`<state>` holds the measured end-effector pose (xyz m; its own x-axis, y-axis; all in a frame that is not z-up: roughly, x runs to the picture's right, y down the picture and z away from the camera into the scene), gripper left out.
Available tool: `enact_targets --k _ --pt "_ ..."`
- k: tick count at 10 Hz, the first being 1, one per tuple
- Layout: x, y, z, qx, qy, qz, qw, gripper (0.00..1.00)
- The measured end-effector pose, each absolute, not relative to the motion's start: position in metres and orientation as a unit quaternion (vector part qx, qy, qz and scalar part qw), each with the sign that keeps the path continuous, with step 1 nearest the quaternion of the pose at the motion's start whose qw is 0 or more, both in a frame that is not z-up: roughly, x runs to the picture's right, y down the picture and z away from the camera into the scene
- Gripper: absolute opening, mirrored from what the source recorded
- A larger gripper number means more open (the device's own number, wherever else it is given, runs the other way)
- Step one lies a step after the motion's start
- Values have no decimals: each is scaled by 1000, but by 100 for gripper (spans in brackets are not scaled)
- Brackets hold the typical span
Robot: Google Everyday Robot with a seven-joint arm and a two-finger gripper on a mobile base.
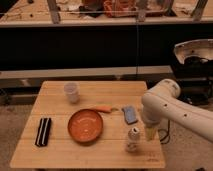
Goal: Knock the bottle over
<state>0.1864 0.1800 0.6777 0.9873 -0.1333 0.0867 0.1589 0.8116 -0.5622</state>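
The small, whitish-beige plastic bottle is seen upright at the near right of the pale wooden desk, right of the round orange plate. The hand is held just to the bottle's right, jaws apart and nothing gripped. A leftward push applied high on the bottle's neck is judged likeliest to topple it rather than slide it.

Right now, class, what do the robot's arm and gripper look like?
The arm is smooth white, with thick rounded segments and a bulbous joint. The gripper, just right of the bottle, is pale cream and narrower than the arm.
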Motion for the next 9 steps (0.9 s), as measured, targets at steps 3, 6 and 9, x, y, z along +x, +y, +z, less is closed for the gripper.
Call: enact_targets --k 3,6,9 --pt "171 184 680 -299 -30 -92 949 53" --pt "166 188 680 -301 -34 -102 948 22" --pt "125 192 679 -305 -44 -125 943 0"
